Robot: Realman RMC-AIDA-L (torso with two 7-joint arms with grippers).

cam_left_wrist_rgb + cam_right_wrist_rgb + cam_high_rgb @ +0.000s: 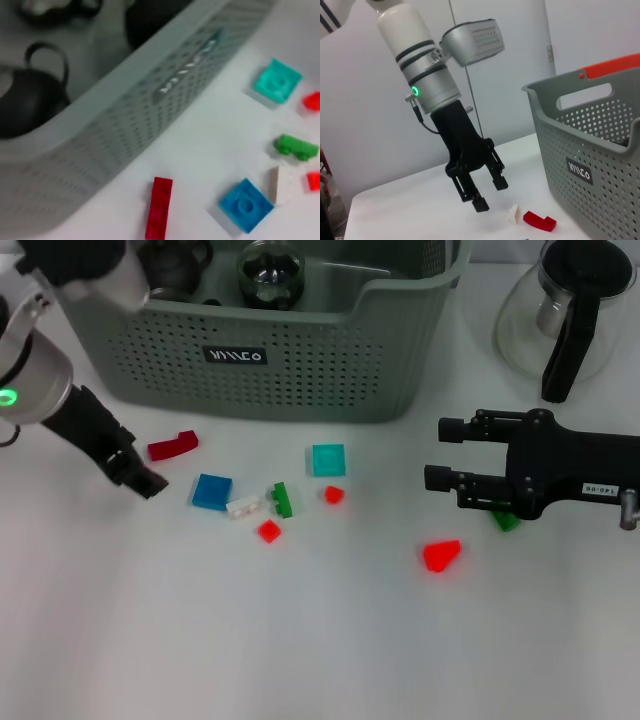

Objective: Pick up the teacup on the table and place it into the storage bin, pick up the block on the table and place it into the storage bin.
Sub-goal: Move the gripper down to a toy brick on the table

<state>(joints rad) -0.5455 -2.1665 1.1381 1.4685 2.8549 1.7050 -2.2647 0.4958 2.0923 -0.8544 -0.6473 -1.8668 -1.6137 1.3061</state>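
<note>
Your left gripper (150,483) hangs spread and empty just beside the dark red block (173,447). Centre over it before closing. Your right gripper (437,453) waits apart, also spread.

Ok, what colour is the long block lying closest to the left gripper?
Dark red, clearest in the left wrist view; the left gripper hangs just beside it.
</note>
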